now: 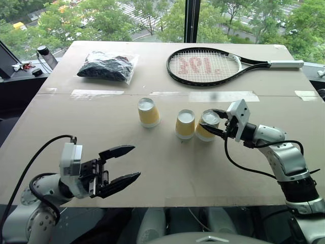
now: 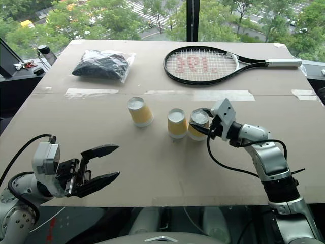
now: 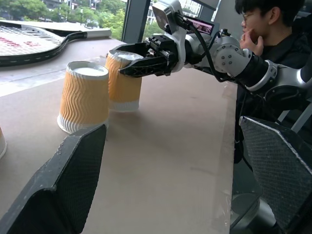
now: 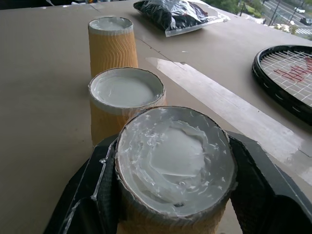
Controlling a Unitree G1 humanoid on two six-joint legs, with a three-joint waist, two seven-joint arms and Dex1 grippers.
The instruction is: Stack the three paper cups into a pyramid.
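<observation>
— Cups, three of them, stand upside down in a loose row mid-table: the left cup (image 1: 149, 112) a little apart, the middle cup (image 1: 185, 124) and the right cup (image 1: 208, 125) just beside each other. No pyramid stands yet. Any writing on them?

— None that can be read. Ribbed yellow-tan sides, white bases facing up. The only marking is a red pattern on the strings of the tennis racket (image 1: 205, 66) at the far right; I cannot make out what it says.

— And the hands?

— The right gripper (image 1: 214, 124) has its black fingers clamped around the right cup, near its upturned base, hiding part of the cup's side. The left gripper (image 1: 124, 164) hovers at the near left, fingers spread wide, holding nothing.

— What else?

— A clear plastic bag (image 1: 107, 65) of something dark lies at the far left; its contents are hard to tell. The table (image 1: 167, 168) is plain brown board with strips of pale tape (image 1: 96, 93) across its seam. A person (image 3: 273, 34) sits beyond the right edge, partly cut off.
</observation>
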